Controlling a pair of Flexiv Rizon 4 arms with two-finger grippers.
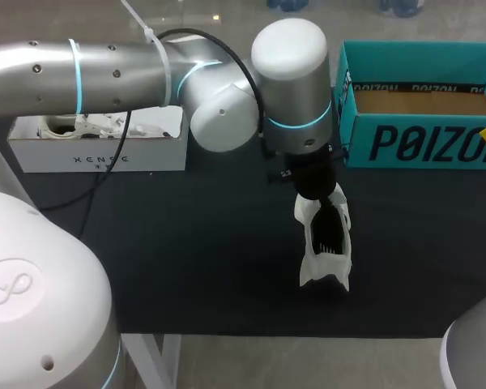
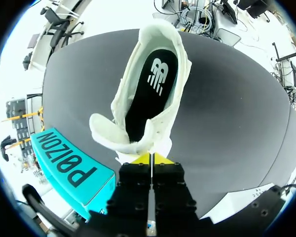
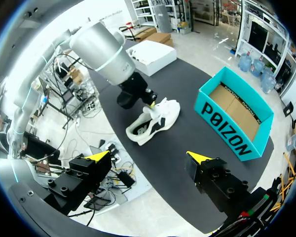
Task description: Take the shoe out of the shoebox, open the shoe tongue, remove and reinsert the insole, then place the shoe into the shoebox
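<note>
White, soft sneaker [image 1: 324, 243] on the black table [image 1: 186, 267] near the teal shoebox [image 1: 421, 146]. My left gripper [image 2: 151, 158] pinches its floppy tongue [image 2: 133, 143]; my right gripper [image 3: 149, 156] gapes empty. It looks light; I'd steady the stiffer heel.

Left arm [image 1: 32, 77]: silver-grey round metal tube w/ small dark screws and thin cyan light rings [image 1: 78, 77]. Its wrist has a white domed cap [image 1: 290, 49]. A black cable [image 1: 190, 32] and a white zip tie [image 1: 150, 34] sit on it. Left gripper [image 2: 151, 158] and right gripper [image 3: 149, 156]: black blocky bodies w/ screws, yellow triangle tips. At 8 o'clock in head view: white rounded base shell [image 1: 32, 292] w/ embossed loop logo.
</note>
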